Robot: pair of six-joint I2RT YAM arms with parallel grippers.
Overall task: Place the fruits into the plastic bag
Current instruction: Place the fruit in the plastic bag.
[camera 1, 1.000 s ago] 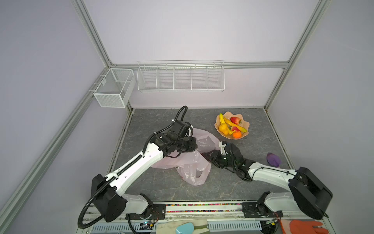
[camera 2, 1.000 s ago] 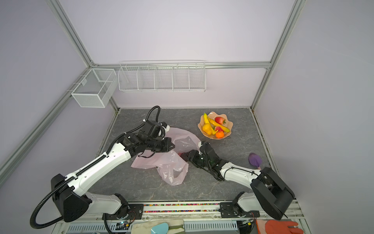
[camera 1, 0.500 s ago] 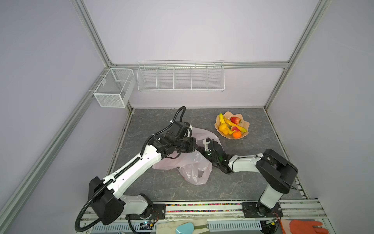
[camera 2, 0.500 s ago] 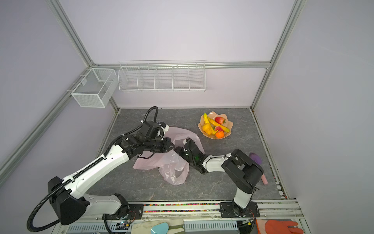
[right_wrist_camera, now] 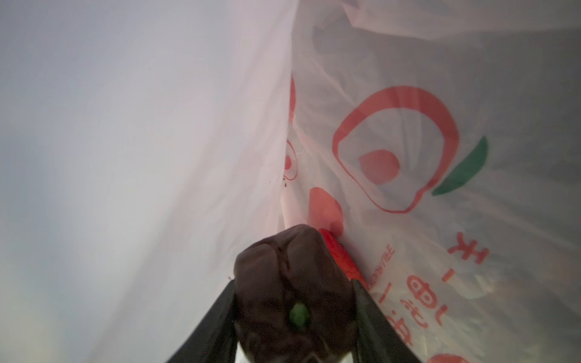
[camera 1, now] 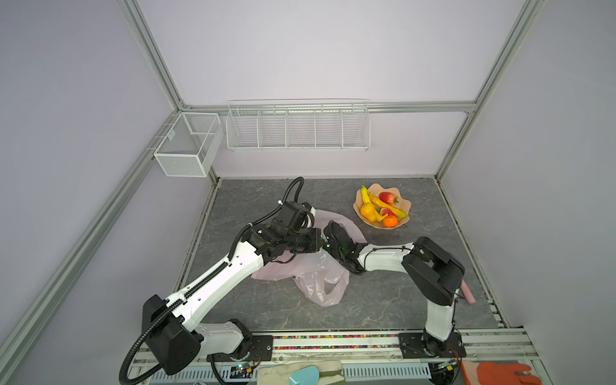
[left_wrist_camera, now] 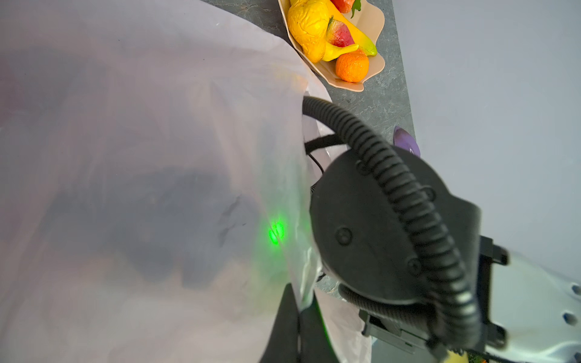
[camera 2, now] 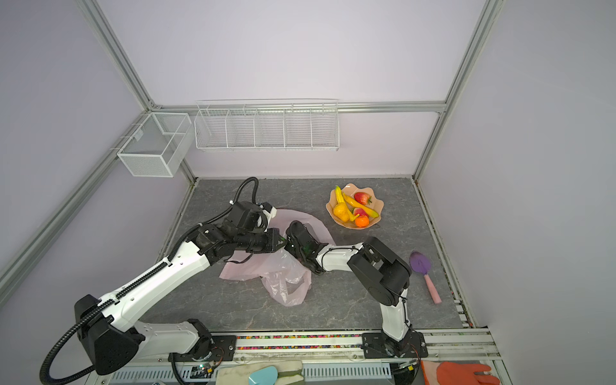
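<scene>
Right jaws are clamped on the dark fruit [right_wrist_camera: 283, 267], deep inside the pink bag [camera 1: 320, 276], a crease of plastic straight ahead of them. Left jaws clenched on the bag's rim, propping the mouth up. Letting go looks next.

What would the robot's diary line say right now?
left tool: shut on bag | right tool: holding dark fruit inside bag | bowl: other fruits waiting | next: probably let go

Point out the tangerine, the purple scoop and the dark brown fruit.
tangerine [camera 1: 390, 221]: a top view, middle of its skin.
purple scoop [camera 2: 420, 262]: a top view, its purple head.
dark brown fruit [right_wrist_camera: 283, 276]: right wrist view, middle of its wrinkled body.
</scene>
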